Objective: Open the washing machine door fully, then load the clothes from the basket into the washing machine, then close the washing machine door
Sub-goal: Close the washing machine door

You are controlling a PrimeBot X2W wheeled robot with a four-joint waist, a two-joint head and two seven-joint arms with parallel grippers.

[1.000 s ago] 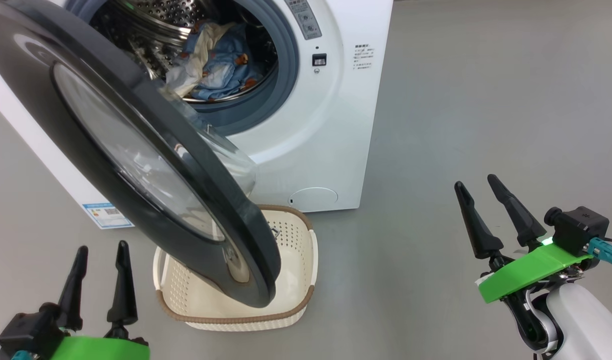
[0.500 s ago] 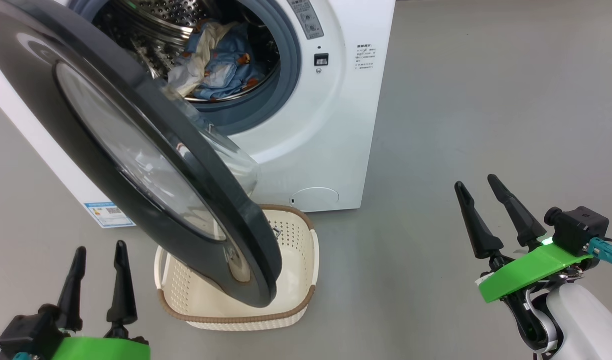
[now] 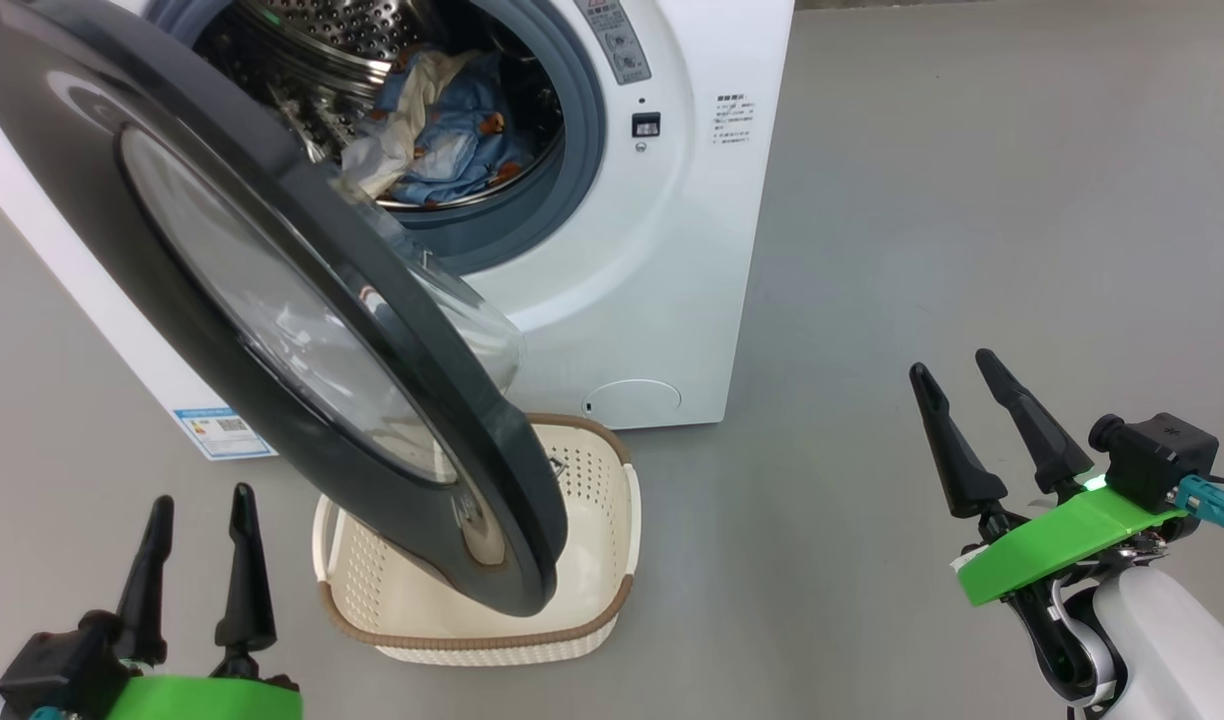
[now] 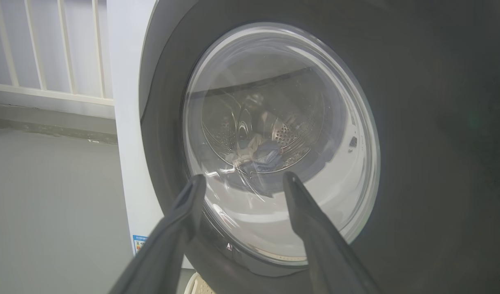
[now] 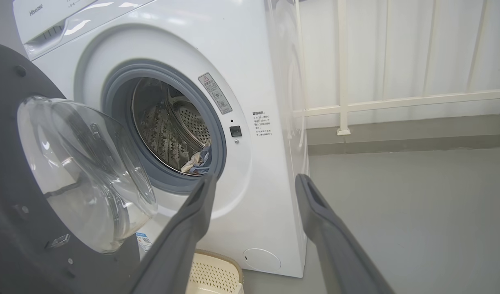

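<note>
While the washing machine door (image 3: pixel 272 300) stands swung out across the upper left and centre of the head view, its lower edge overlaps the basket (image 3: pixel 482 638) at lower centre. Cannot tell whether the two touch.

- Washing machine (image 3: pixel 672 250): upper centre, on grey floor (image 3: pixel 972 200). The opening is uncovered, with the steel drum (image 3: pixel 372 20) visible inside. A blue sticker (image 3: pixel 222 430) sits low on its side, at the left.
- Clothes (image 3: pixel 442 140): in the drum, upper centre. Blue pieces with orange-brown print and a cream cloth lie bunched at the drum's bottom.
- Basket: on the floor just before the machine, partly hidden by the door.
- Left gripper (image 3: pixel 201 497): lower left, fingers spread, nothing between them. It is near the door's lower rim, but apart. In the left wrist view its fingers frame the door glass, with the clothes seen dimly through it.
- Right gripper (image 3: pixel 950 362): lower right, fingers spread and empty, over bare floor, well apart from the machine. The right wrist view has the door's bulging glass at left, the drum opening at centre, a basket corner at the bottom edge, and a white railing (image 5: pixel 397 102) at upper right.
</note>
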